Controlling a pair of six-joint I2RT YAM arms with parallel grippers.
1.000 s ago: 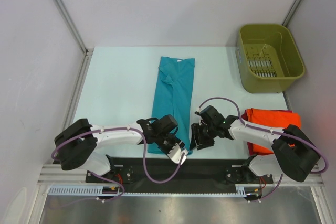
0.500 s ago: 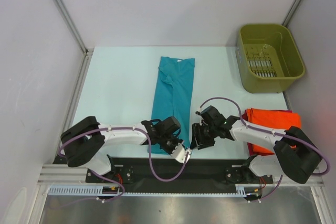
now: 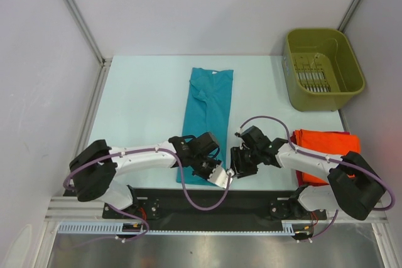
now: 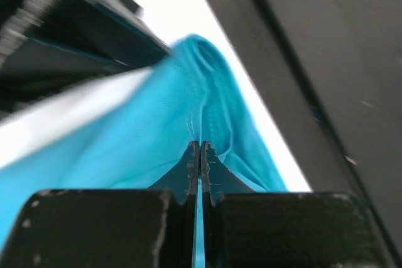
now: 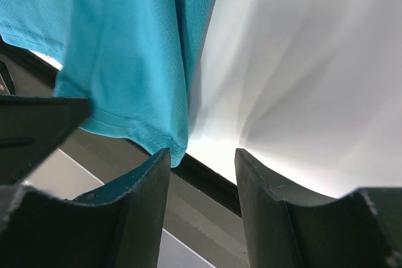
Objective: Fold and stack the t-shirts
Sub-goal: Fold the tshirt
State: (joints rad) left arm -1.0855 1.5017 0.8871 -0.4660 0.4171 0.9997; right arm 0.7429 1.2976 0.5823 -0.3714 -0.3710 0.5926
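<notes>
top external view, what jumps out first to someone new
A long teal t-shirt folded into a strip lies mid-table, its near hem pinched by the left gripper while the right gripper hangs open beside that corner. A folded orange-red t-shirt sits at the right, with an olive-green bin beyond it.

Carries the left gripper point(image 3: 221, 179) rightward along the near hem of the teal t-shirt point(image 3: 210, 101), narrowing the gap to the right gripper point(image 3: 235, 171) until almost touching.
</notes>
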